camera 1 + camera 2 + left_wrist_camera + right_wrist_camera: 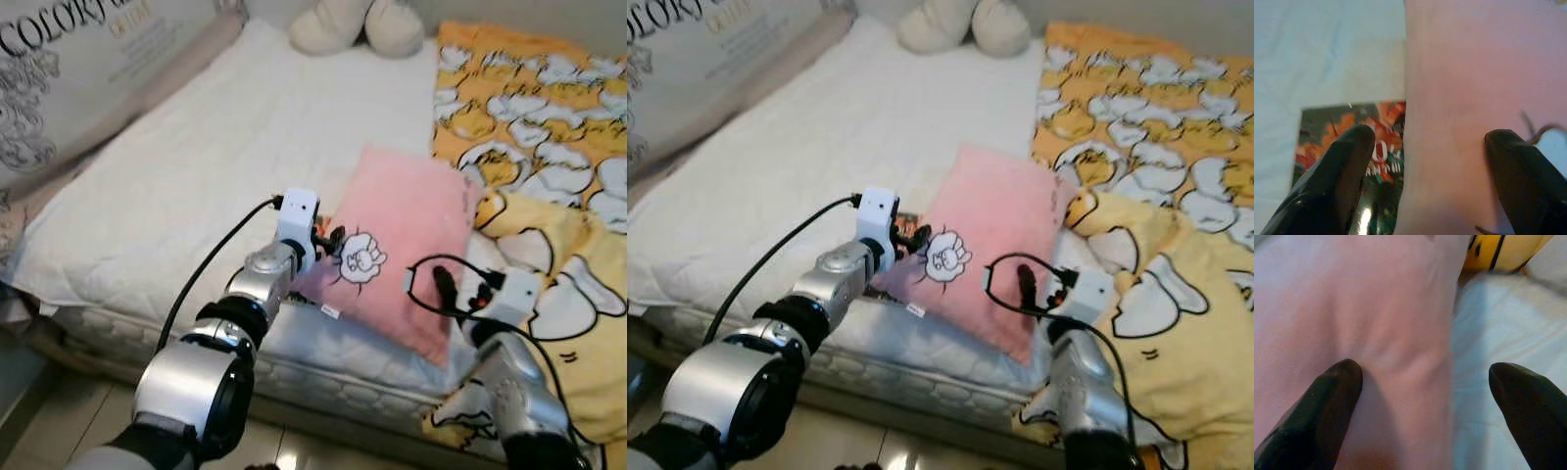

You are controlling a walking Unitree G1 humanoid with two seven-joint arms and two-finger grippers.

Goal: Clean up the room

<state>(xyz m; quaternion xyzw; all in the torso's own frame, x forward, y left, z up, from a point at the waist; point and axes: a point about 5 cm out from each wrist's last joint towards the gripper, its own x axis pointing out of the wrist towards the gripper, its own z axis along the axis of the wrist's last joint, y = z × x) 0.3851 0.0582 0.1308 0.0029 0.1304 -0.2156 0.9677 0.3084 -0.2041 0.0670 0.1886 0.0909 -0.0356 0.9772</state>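
Pink pillow [407, 245]: lies on the bed [196, 166], near its front edge, tilted, with a white cartoon print on its lower left part. Its right side lies against the yellow patterned blanket [534, 127].

Left gripper [329, 245]: at the pillow's left edge, beside the cartoon print. In the left wrist view its fingers [1332, 176] stand wide apart, the pillow's edge between them, one finger over the white sheet and a printed item, the other on the pink cloth.

Printed item [1352, 147]: flat, dark with red and orange print, on the sheet, partly tucked under the pillow's left edge.

Right gripper [453, 292]: at the pillow's lower right edge. In the right wrist view its fingers [1317, 416] are spread wide, one resting on the pink cloth, the other over the white sheet.

Cream plush toy [358, 24]: at the far end of the bed.

Large printed board [69, 69]: leans along the bed's left side.
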